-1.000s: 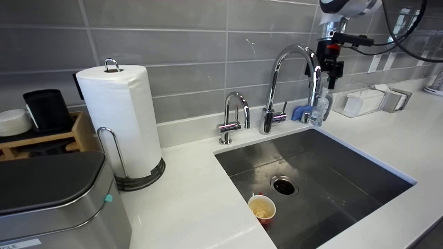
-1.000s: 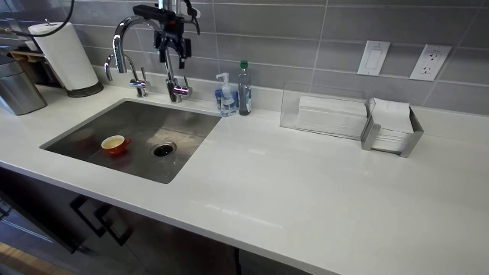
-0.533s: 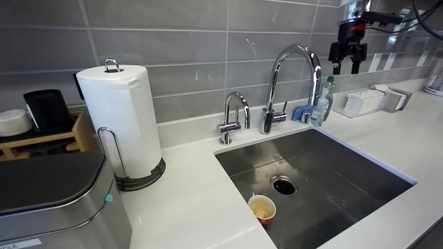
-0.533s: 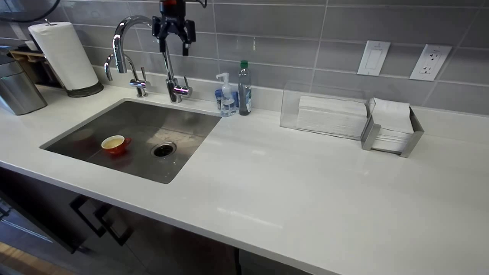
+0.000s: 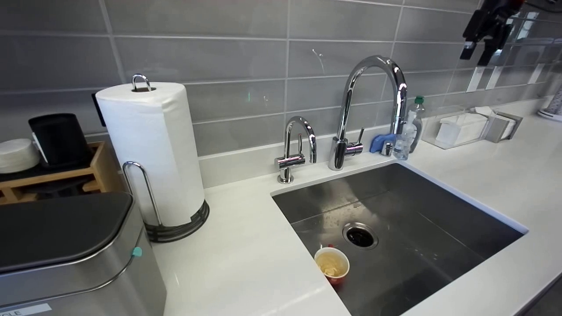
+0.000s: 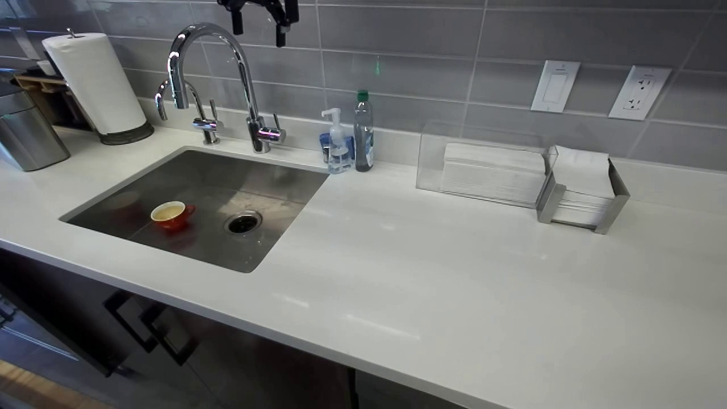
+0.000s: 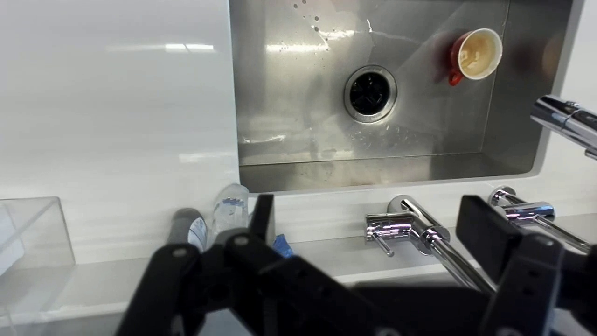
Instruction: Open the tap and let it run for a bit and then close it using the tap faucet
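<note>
**Jaws wide, tall tap [image 5: 347, 105] upright behind the sink [image 5: 412, 263]**

I have the tap between the sink and the tiled wall [image 6: 397, 34], its small side lever [image 5: 361, 135] pointing up with a slight lean. My gripper [image 5: 477, 56] hangs high above the counter [image 6: 454, 295], apart from the tap, fingertips down and jaws spread wide; both exterior views cut off its upper part. In my wrist view one finger [image 7: 486, 228] hides part of the tap's neck.

Close in, the tap is crowded. The smaller tap [image 5: 290, 161] stands just beside it; on the opposite side, near the sink's back corner, I have a blue item [image 5: 381, 142], a clear pump bottle [image 6: 339, 152] and a green-capped bottle [image 6: 363, 133].

Farther out, a red cup [image 6: 173, 220] sits upright in the sink near the drain [image 6: 243, 223]. Past the bottles are a clear holder [image 6: 429, 156] and a grey holder [image 6: 615, 211], both with white paper. Past the smaller tap come a paper-towel roll [image 5: 153, 140], a steel bin [image 5: 88, 263] and a wooden rack [image 5: 106, 171].

My count: two taps, two bottles, one cup, one drain, two paper holders, one roll, one bin, one rack.
</note>
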You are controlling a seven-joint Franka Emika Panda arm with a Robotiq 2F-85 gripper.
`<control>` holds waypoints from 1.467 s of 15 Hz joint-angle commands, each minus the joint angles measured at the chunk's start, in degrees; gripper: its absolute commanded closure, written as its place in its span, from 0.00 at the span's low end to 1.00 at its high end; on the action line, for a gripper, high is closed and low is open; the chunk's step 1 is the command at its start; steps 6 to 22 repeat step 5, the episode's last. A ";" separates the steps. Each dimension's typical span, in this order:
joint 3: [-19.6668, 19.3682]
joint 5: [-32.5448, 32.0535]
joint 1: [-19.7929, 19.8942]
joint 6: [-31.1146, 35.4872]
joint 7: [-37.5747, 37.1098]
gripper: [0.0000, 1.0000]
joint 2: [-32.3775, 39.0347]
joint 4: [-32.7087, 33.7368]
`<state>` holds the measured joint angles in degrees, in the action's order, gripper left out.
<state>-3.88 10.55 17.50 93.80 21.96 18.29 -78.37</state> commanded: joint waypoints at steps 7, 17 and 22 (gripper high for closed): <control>-0.85 0.17 -1.49 -0.34 -0.27 0.00 0.99 0.86; -0.85 0.17 -1.49 -0.34 -0.27 0.00 0.99 0.86; -0.85 0.17 -1.49 -0.34 -0.27 0.00 0.99 0.86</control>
